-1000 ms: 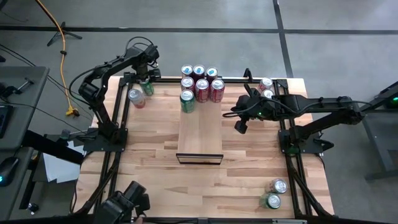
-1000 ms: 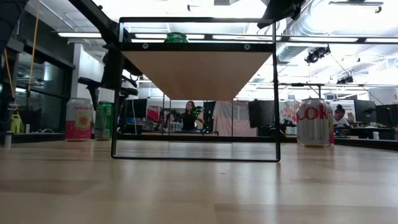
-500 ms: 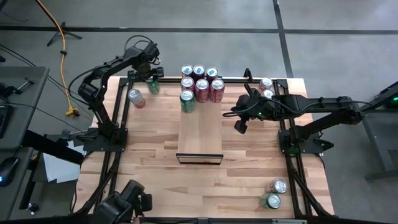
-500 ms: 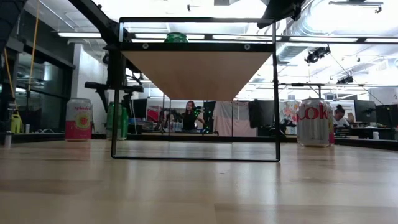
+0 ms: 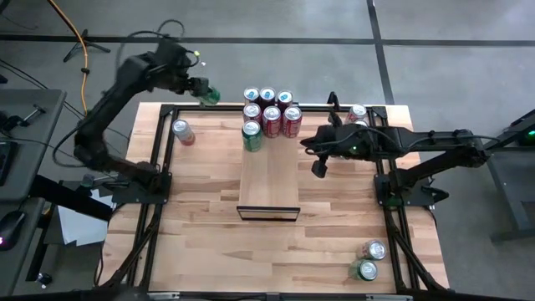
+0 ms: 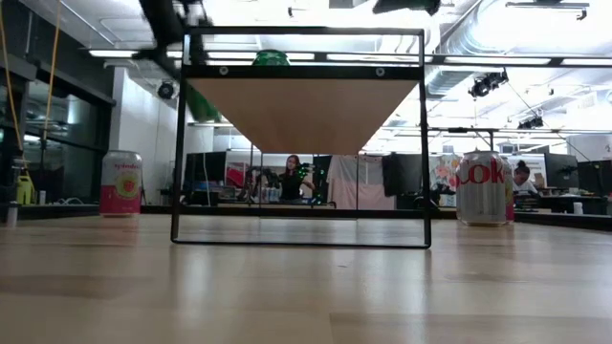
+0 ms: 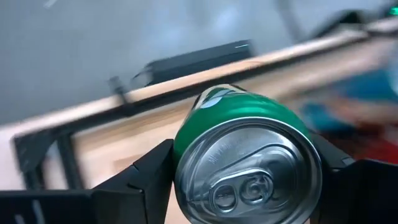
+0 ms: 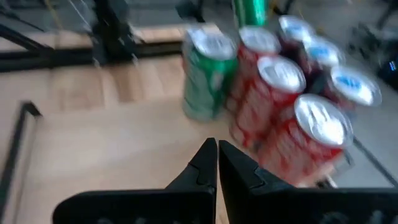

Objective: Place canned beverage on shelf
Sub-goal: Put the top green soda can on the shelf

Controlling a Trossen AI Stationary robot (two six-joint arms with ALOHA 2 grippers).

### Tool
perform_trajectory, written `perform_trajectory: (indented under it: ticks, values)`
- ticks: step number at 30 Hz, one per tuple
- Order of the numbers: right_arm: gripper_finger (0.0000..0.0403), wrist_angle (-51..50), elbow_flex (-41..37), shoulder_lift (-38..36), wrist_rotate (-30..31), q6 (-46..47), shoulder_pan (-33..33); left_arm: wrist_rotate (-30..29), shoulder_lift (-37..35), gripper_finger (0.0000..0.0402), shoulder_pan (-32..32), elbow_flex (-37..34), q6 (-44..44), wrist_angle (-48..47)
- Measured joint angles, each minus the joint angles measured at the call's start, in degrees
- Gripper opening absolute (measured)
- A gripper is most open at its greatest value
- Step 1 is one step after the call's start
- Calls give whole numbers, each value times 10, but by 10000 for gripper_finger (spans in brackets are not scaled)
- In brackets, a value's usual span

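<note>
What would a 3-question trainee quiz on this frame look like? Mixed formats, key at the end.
1. True or false: the left gripper is shut on a green can held above the table's far left corner.
2. Multiple choice: the right gripper is (A) open around a red can, (B) shut and holding nothing, (C) resting on the shelf.
3. Fill in: in the high view, the cans on the shelf's far end form a cluster of ___ cans.

Key: 1 true. 2 B; it hangs right of the shelf, pointing at the cluster. 3 seven: three in the back row, three in the middle, one green can in front.
</note>
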Motion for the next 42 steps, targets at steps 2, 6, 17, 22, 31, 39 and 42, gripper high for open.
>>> perform_trajectory:
  ticks: [2, 6, 17, 22, 31, 39, 42]
  values:
    - [0, 41, 0, 0, -23, -18, -2, 18, -32, 199, -38, 29, 18, -20]
    - [6, 118, 0, 0, -90, -23, -16, 46, -77, 199, -140, 82, 40, -46]
    - [208, 192, 1, 7, -251, 68, -52, 14, -47, 199, -463, 135, 110, 1]
    - [315, 213, 1, 21, -284, 93, -52, -11, 8, 199, -531, 135, 220, 50]
    - [375, 188, 47, 71, -387, 97, -63, -60, 79, 204, -596, 135, 433, 75]
    - [375, 40, 150, 165, -448, 32, -69, -213, 110, 206, -663, 135, 621, 99]
    - [375, 11, 180, 189, -455, 2, -67, -239, 115, 207, -682, 135, 661, 110]
